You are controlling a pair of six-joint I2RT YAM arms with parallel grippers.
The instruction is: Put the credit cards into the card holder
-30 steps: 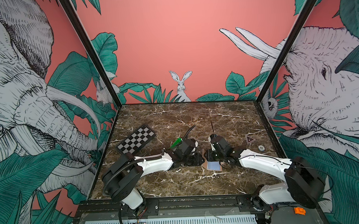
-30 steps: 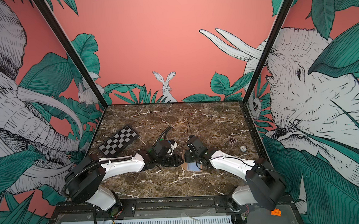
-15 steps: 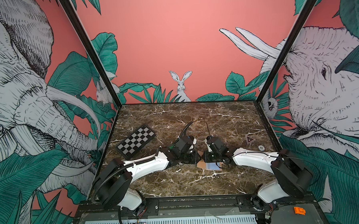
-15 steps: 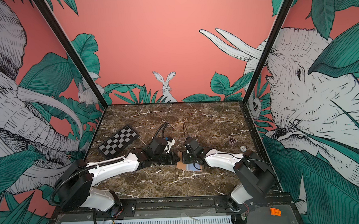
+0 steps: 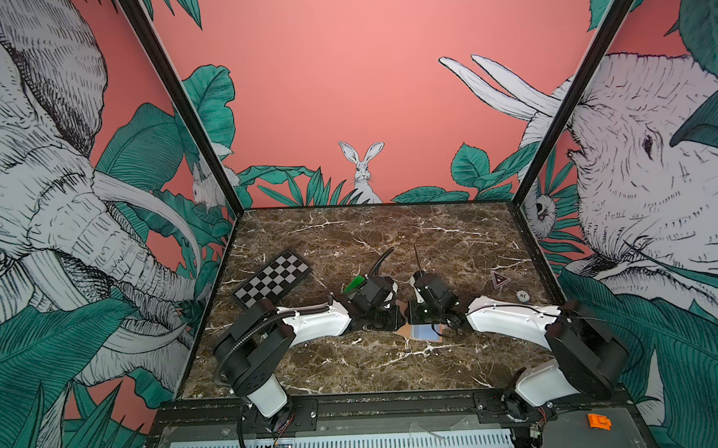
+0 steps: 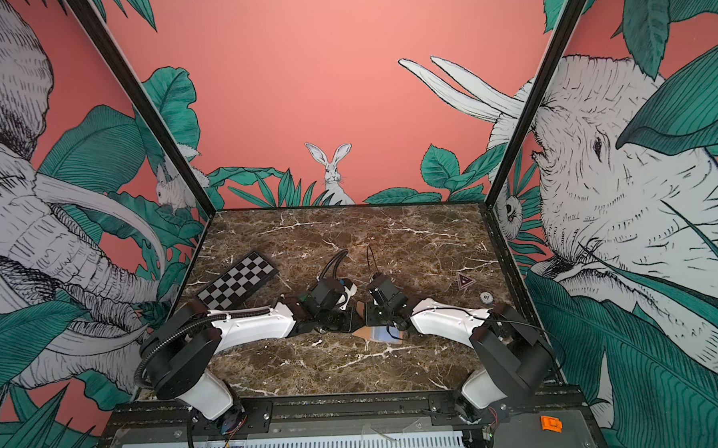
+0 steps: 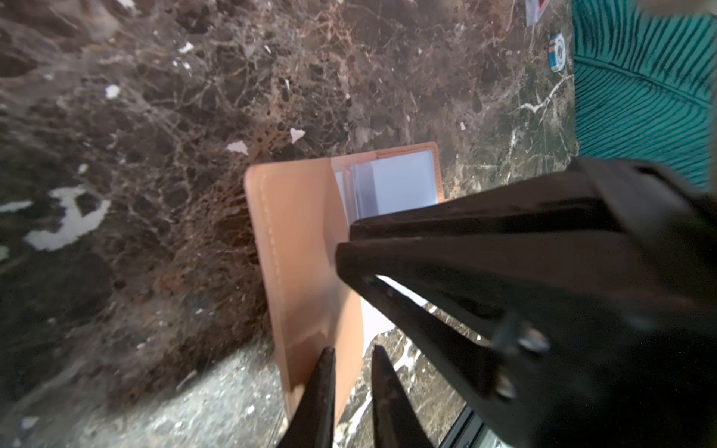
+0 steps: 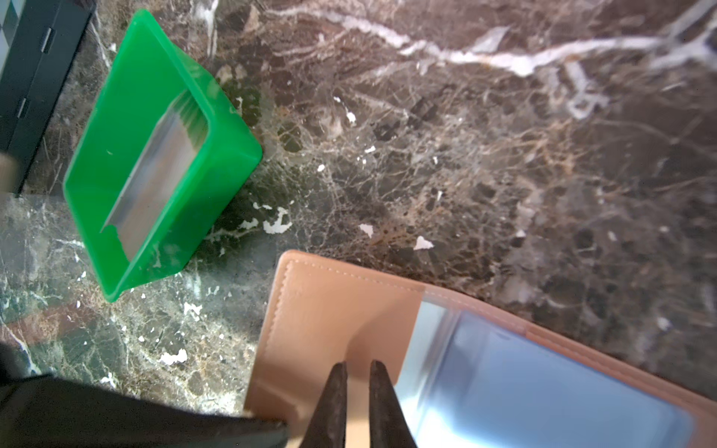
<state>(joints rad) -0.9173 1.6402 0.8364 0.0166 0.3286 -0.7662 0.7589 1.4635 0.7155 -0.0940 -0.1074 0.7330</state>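
Toward the middle of the desk's [image 5: 355, 370] front edge, the card holder [image 5: 424, 333] lies open between the two arms. Its long axis runs roughly parallel to that edge, with the tan flap [image 7: 302, 240] on the left arm's side and the pale blue sleeves [image 8: 523, 372] on the right arm's side.

The left end effector [image 7: 353, 349] has its jaws drawn narrow around the flap's near corner and appears to be pinching it, so the flap stands tilted up off the desk. The right end effector [image 8: 357, 364] reaches in from the opposite side. Its jaws are nearly together, with a thin pale strip between them. Whether that strip is a card or the flap's own edge, I cannot tell.

The credit cards [image 8: 163, 166] that can be seen stand stacked on edge in a green tray [image 8: 116, 128]. The tray sits behind the holder toward the back left corner, just beyond the left arm's wrist. The left arm is therefore judged nearer the cards and the right arm nearer the sleeves.

A card brought over would travel from the back left toward the front right. Which side of the sleeves is open cannot be made out.
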